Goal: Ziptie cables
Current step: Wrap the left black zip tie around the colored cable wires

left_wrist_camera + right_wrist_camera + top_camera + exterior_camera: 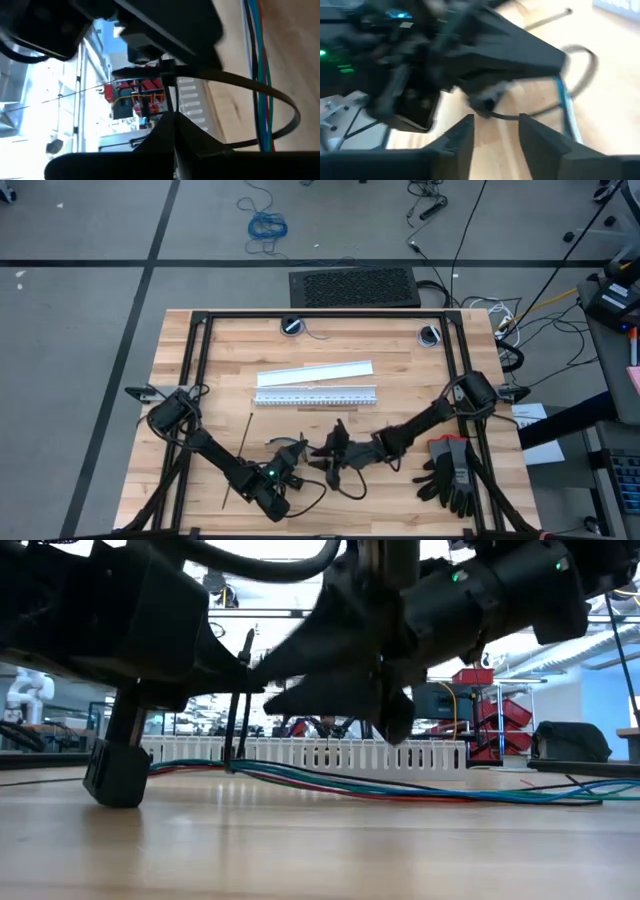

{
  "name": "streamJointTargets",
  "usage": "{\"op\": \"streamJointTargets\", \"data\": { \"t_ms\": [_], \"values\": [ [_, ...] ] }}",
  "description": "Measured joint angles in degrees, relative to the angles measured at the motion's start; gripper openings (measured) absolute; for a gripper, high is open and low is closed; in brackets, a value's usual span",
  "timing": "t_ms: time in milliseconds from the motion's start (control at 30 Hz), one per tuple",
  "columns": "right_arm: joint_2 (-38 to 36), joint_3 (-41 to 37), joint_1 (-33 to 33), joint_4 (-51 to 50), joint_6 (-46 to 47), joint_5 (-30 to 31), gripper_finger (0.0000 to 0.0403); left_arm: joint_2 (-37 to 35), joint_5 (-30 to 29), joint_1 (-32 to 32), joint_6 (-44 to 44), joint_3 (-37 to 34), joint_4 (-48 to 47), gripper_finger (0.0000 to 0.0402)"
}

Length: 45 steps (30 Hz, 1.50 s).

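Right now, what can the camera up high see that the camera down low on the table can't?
Only the high view shows the black gloves lying by the right arm, a spare straight ziptie on the wood near the left arm, and the plain white strip. Only the low view clearly shows the cables running flat along the table, and another ziptie standing upright, looped round them. Both show the white slotted strip and the left gripper and right gripper close together over the table's middle.
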Motion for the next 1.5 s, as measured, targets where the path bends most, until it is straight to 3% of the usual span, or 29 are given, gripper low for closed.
{"op": "streamJointTargets", "data": {
  "t_ms": [133, 267, 633, 1133, 1500],
  "values": [
    [-2.25, 0.00, 1.38, 0.17, -5.41, 0.87, 0.0183, 0.00, 1.56, 0.01, -2.75, 0.01, -0.02, 0.0000],
    [-3.17, 0.07, 2.29, 0.15, -8.95, 2.96, 0.0189, 0.00, 1.70, -0.01, -4.79, 0.01, -0.42, 0.0000],
    [-1.79, 0.04, 0.55, 3.02, -16.54, -0.23, 0.0137, 0.02, 1.71, -0.01, -5.23, -0.03, -0.45, 0.0000],
    [-1.79, 0.04, -0.83, 2.24, -16.56, -1.74, 0.0100, 0.02, 2.77, 0.01, -5.23, -0.03, -0.38, 0.0000],
    [-1.79, 0.04, -1.48, 2.24, -16.69, -3.76, 0.0021, 0.02, 2.97, 0.05, -5.31, -0.03, -0.25, 0.0000]
  ]
}}
